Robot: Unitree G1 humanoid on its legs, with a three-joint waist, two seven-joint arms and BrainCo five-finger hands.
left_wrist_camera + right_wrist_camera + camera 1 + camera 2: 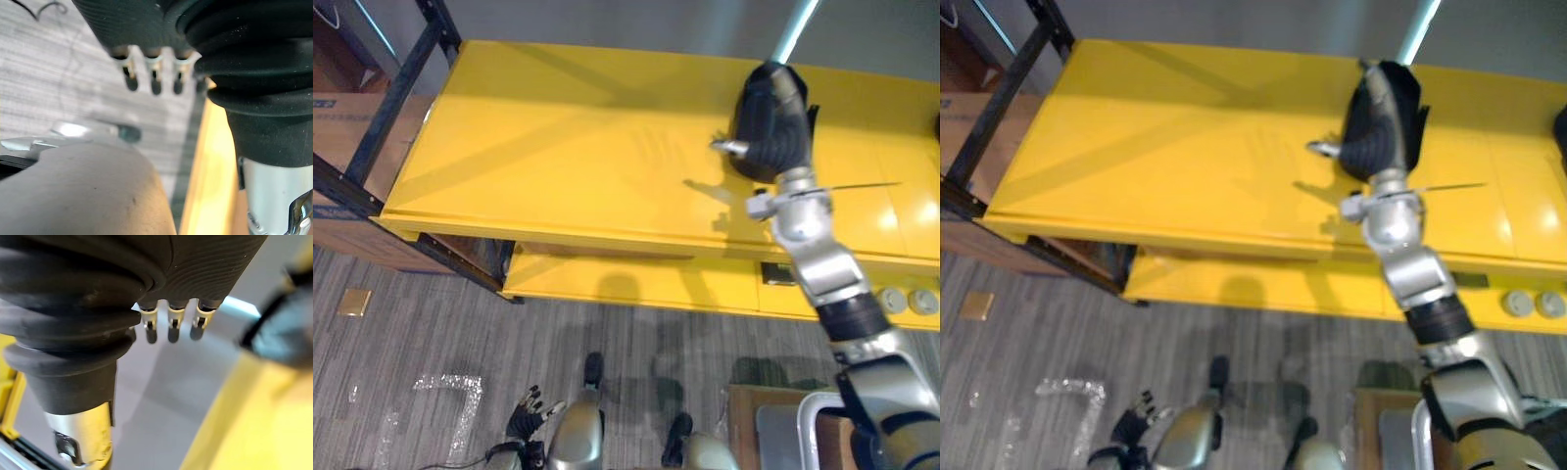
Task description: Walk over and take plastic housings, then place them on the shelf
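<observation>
Nearest to you, the left robot hand [530, 416] hangs low over the floor [431, 333]. Its fingers [154, 81] are straight and spread, with nothing in them; I think it is only kept out of the way. At the lower right a box [773, 411] stands on the floor close to the robot; what is inside you cannot make out.

Further on, the lower board [636, 284] of the yellow shelf [558, 137] carries two grey round parts [893, 300] at its right end. Above it is the broad top of the shelf.

The right arm reaches far over this top, and the right robot hand [766, 122] is above its far right part, with its back turned to the camera. Its fingers [171, 328] are straight and grip nothing. Under and beside the hand a dark thing lies on the yellow surface. It is blurred, but I take it for the housing [281, 335]. So it seems already set down at the back of the shelf, probably to leave the front free for more. You cannot tell whether the fingers touch it. When you pull the arm back, mind that the hand does not drag it along.
</observation>
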